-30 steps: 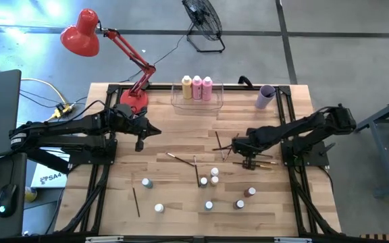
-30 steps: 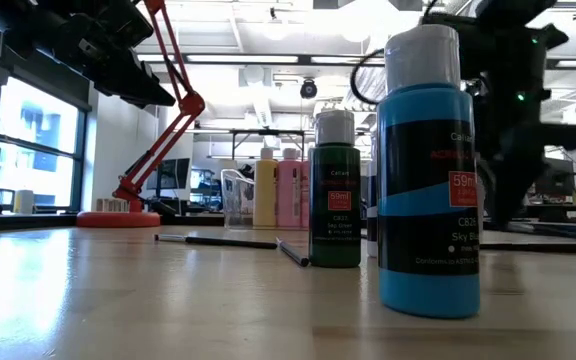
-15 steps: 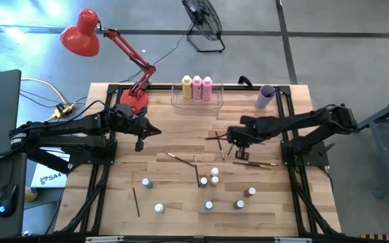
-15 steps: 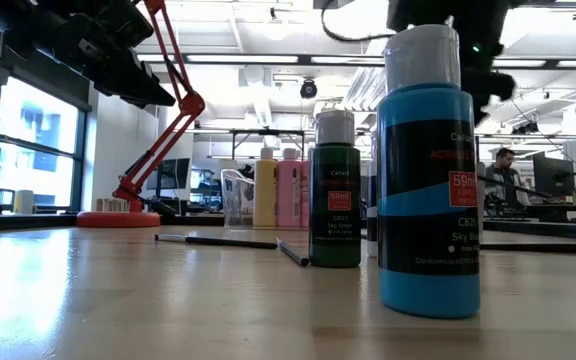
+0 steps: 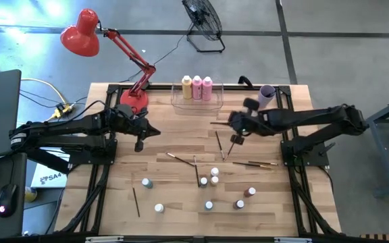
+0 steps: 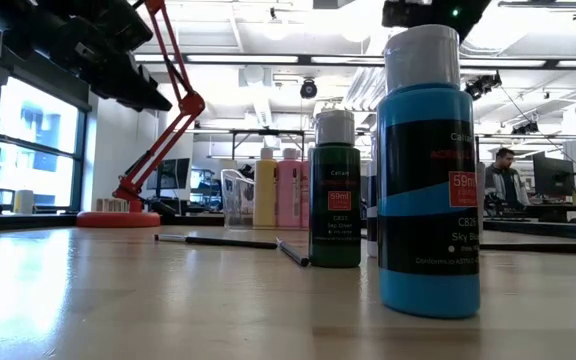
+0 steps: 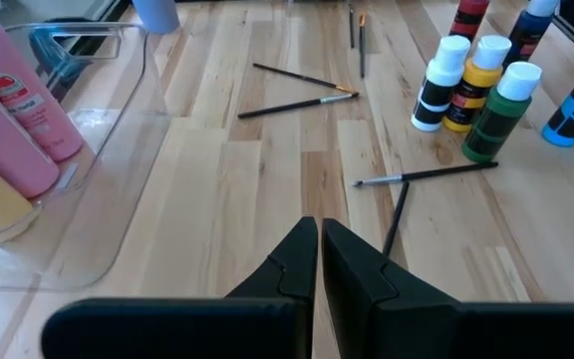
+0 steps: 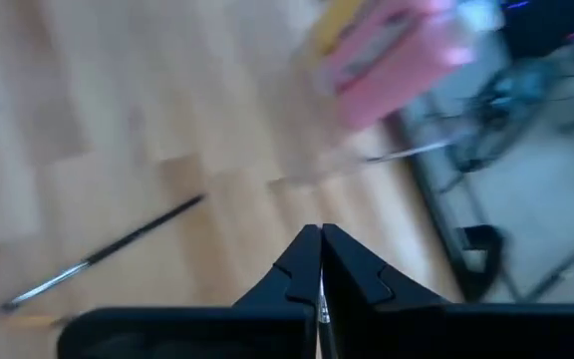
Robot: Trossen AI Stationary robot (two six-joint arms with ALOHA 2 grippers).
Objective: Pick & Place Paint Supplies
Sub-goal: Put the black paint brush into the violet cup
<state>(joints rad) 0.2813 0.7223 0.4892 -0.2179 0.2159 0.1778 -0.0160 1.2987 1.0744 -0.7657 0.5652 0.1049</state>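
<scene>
Pale wood planks of the table (image 5: 181, 128) carry the scattered supplies, and against the picture from a second ago the right gripper (image 5: 232, 140) has risen from low over the loose brushes and moved toward the table's back, its arm now stretched out longer; a thin dark brush (image 5: 234, 144) hangs from its fingers, which are pressed together on the handle, as the right wrist view also shows. The left gripper (image 5: 140, 144) has not moved: it waits left of the bin and in front of the red lamp's base (image 5: 133, 100), fingers closed on nothing. Inside the bin stand three taller bottles (image 5: 196, 86), one yellow-orange and two pink, close together. The lilac cup (image 5: 265, 96) lies to the bin's right, near the table's back corner. In front of the bin, toward the table's near edge, loose brushes (image 5: 218, 143) lie crossed on the wood, two more (image 5: 254, 163) farther right and one (image 5: 136, 202) off to the left. Beyond them sit the tiny white-capped bottles (image 5: 213, 177), a cluster of three with others spread around it. In the low view a sky-blue bottle (image 6: 428, 180) and a green one (image 6: 335, 195) stand close to the camera and hide much of the far table.
</scene>
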